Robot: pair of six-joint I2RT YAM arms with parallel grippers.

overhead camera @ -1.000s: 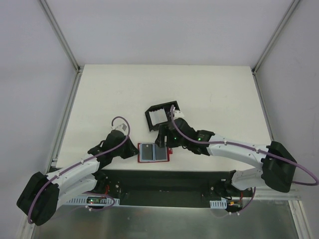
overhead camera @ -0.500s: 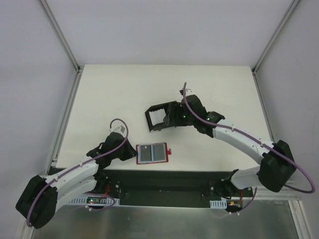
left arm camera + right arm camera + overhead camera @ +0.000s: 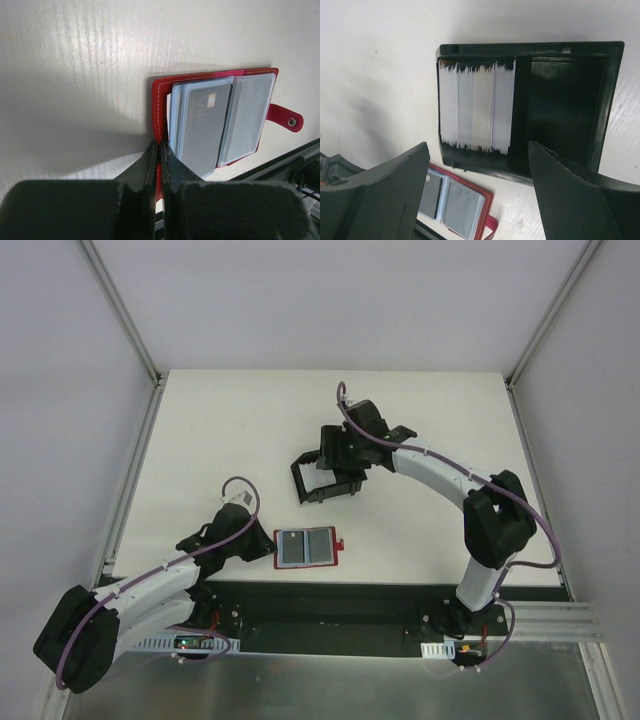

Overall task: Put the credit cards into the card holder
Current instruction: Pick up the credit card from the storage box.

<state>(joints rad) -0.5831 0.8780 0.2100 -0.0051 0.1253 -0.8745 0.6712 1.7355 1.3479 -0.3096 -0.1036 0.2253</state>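
Note:
The red card holder [image 3: 308, 547] lies open near the table's front edge, pale sleeves up. My left gripper [image 3: 268, 548] is shut on its left red edge, which shows clearly in the left wrist view [image 3: 160, 147]. A grey card [image 3: 202, 125] sits in the holder's [image 3: 159, 100] left sleeve. My right gripper [image 3: 332, 465] hovers open and empty over the black open-sided box [image 3: 305, 483]. In the right wrist view a stack of white credit cards [image 3: 476, 105] stands on edge in the box [image 3: 565, 100], between my spread fingers [image 3: 395, 190]. The holder [image 3: 465, 205] shows below.
The black box sits mid-table, behind the holder. The table's front edge and a black base rail [image 3: 330, 605] lie just beyond the holder. White walls and metal frame posts [image 3: 130, 325] bound the table.
My right arm has swung from over the card holder back and away to above the black box, jaws open. The left gripper has kept its hold on the holder's edge.

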